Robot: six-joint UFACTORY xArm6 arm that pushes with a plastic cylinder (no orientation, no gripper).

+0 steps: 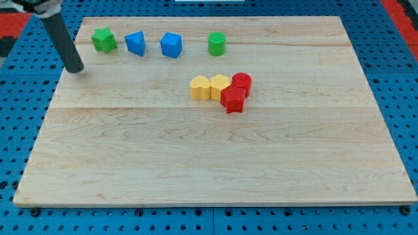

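My tip [76, 68] rests on the wooden board near its upper left corner, touching no block. Nearest to it is a green star block [103, 40], up and to the right. Further right along the top row sit a blue triangular block [136, 43], a blue block [171, 45] of angular shape and a green cylinder [217, 43]. In the middle, packed together, lie a yellow heart-like block [200, 87], a yellow block [220, 85], a red cylinder [241, 82] and a red star-like block [232, 100].
The wooden board [196, 163] lies on a blue perforated table [13, 130]. A red patch [13, 26] shows at the view's top left, beyond the board.
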